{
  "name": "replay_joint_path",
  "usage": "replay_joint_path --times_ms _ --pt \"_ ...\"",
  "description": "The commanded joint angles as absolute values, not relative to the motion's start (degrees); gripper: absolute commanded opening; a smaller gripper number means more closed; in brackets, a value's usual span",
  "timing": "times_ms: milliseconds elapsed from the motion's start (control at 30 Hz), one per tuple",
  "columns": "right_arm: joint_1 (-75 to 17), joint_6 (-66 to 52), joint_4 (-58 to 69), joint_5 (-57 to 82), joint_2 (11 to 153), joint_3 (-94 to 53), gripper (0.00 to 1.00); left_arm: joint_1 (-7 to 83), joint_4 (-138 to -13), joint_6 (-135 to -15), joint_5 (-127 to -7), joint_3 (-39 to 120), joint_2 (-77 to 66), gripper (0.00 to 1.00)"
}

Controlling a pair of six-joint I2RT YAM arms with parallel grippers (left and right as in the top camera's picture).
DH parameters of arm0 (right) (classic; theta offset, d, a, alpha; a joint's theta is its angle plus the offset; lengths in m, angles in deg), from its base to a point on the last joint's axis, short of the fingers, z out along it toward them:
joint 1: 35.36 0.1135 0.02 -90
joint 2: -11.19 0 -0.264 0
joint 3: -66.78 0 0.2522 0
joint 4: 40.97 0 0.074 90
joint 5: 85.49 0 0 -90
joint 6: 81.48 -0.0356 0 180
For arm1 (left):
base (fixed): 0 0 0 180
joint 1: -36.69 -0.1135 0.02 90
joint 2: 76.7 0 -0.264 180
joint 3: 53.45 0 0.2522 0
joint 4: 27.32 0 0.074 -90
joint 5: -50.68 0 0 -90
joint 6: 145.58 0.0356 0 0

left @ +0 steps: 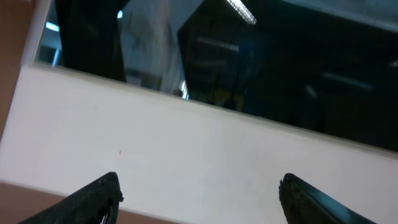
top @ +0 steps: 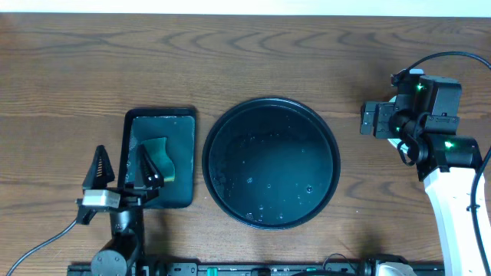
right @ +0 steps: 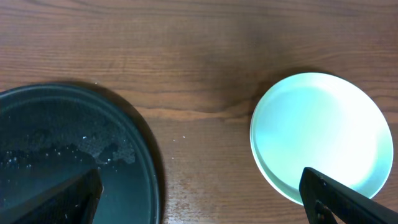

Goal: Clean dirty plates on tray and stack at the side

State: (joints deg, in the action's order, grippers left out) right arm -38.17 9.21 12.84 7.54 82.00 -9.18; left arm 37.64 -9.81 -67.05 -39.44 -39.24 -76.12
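The round black tray (top: 270,162) lies at the table's middle, wet with droplets and with no plate on it. In the right wrist view its rim (right: 146,155) shows at the left. A pale mint-green plate (right: 320,134) rests on the bare wood to the right of it, with a second rim showing under its lower left edge. In the overhead view the right arm hides the plates. My right gripper (right: 199,199) hangs open above the wood between tray and plates, holding nothing. My left gripper (top: 123,170) is open and empty at the lower left, and its camera faces a white wall.
A small rectangular dark tray (top: 180,123) with a green-yellow sponge (top: 159,157) lies left of the round tray, partly under my left gripper. The right arm (top: 453,184) stands at the table's right edge. Bare wood runs along the back.
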Motion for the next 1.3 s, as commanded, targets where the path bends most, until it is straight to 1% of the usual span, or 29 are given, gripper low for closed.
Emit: replay_joint_path --times_ms 0,200,500,1267 --pt "-37.7 9.2 12.9 8.0 81.6 -9.9 0.99 37.4 -15.8 -65.5 -40.2 -39.5 -76.6 0.82" --pt "-37.7 9.2 12.9 8.0 81.6 -9.9 0.99 37.4 -33.1 -66.0 -40.4 -39.5 -76.6 0.82" --pt "-37.7 9.2 12.9 8.0 81.6 -9.9 0.99 37.4 -45.3 -65.9 -40.4 -39.5 -76.6 0.82" --pt "-37.7 9.2 12.9 8.0 81.6 -9.9 0.99 37.4 -45.2 -65.7 -40.2 -39.5 -76.4 0.82"
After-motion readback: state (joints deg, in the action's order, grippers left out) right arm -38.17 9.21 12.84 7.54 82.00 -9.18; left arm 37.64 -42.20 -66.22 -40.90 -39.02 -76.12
